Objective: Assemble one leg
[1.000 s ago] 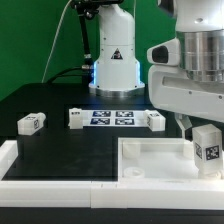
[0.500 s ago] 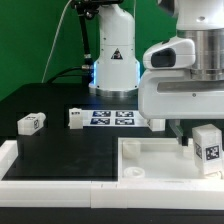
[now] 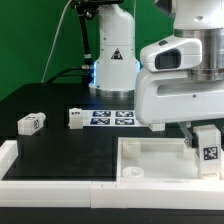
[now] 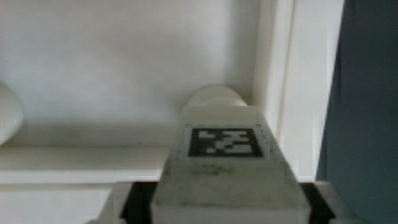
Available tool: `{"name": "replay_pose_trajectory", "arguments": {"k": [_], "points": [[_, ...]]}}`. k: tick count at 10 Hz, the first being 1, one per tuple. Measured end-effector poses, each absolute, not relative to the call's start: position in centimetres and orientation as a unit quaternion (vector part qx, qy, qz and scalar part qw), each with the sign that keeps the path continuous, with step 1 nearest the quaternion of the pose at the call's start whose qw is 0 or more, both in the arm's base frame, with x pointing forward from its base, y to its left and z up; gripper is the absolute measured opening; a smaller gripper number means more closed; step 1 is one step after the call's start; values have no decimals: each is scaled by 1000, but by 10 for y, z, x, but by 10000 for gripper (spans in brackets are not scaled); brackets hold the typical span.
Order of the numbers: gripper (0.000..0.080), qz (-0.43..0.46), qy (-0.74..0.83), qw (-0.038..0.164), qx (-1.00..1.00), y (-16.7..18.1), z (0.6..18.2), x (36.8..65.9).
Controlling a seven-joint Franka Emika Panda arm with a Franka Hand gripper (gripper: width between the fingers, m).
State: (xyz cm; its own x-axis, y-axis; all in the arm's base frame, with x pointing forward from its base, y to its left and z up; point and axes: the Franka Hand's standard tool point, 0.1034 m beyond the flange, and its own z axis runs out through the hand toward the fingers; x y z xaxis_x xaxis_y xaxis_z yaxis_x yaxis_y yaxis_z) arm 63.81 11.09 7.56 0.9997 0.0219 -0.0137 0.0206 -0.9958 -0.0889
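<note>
One leg (image 3: 209, 150) stands upright over the tray (image 3: 150, 158), long axis vertical.

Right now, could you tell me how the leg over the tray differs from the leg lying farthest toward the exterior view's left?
The held leg stands upright over the tray; the loose leg lies low on the black table. The held leg sits between the end effector's fingers; the loose leg is touched by nothing. Both are white blocks bearing a black-and-white tag.
</note>
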Motion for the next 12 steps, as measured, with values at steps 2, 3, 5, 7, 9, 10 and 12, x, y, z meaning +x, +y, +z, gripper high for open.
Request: {"name": "replay_pose_trajectory", "arguments": {"k": [2,3,5,7,9,10,12], "points": [[290,8,6,45,-999,111,76,638],[290,8,5,44,-999,111,76,638],[290,13,102,44,-994,114,75,637],[290,19,262,37,-964,116,75,637],[290,25,390,33,-920,118,74,636],[290,27,474,30,-879,121,74,635],[290,32,605,29,-795,123,74,636]]}}
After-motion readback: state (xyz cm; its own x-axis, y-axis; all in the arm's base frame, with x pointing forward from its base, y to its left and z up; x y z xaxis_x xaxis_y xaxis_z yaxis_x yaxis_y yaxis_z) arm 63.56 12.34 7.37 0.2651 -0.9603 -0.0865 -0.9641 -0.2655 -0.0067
